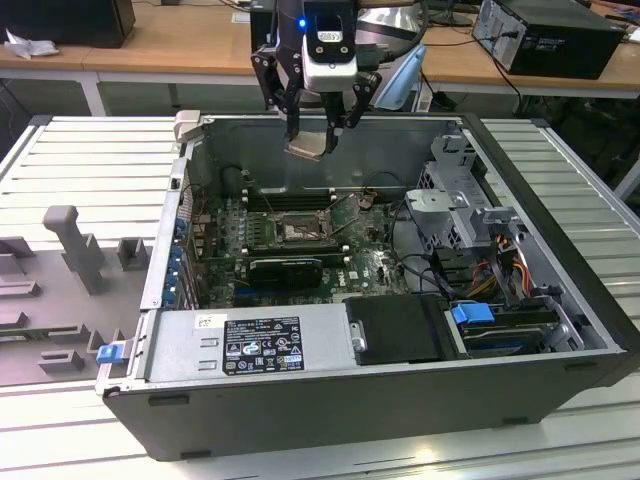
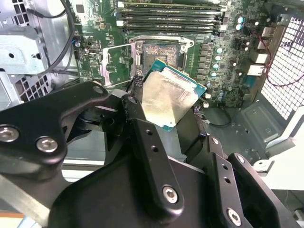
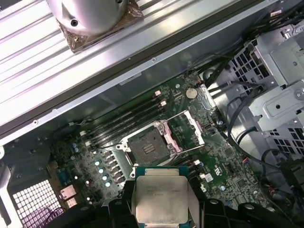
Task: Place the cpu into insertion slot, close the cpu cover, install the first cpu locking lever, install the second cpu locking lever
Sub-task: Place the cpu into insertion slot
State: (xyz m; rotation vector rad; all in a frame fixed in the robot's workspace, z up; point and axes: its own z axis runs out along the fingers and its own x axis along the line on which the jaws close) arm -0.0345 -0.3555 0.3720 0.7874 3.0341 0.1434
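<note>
Gripper point(image 1: 315, 135) clamped shut on the chip point(image 1: 307, 148), pinching it by opposite edges. It hangs in the air over the inside of the open computer case point(image 1: 400, 395). In the exterior view that is toward twelve o'clock from the socket point(image 1: 297, 232) and well apart from it. Both wrist views show the chip point(image 2: 168, 97) metal face up toward the cameras, with the tan underside facing the board. It is square, so it has no true long axis (edges and corners are the only guide). Its edges look turned out of line with the edges of the socket point(image 2: 159, 51), and in the exterior view it seems slightly tilted. The socket point(image 3: 149, 146) is bare, and the cover plate point(image 2: 114, 64) is swung open beside it. Risks, as I judge them: lowered at this twist or tilt, the chip could land crooked and bend the socket contacts. A thin edge grip could slip and drop it onto the board. A descent off line could clip the raised cover plate point(image 3: 190, 127) or the memory sticks point(image 2: 171, 14).
</note>
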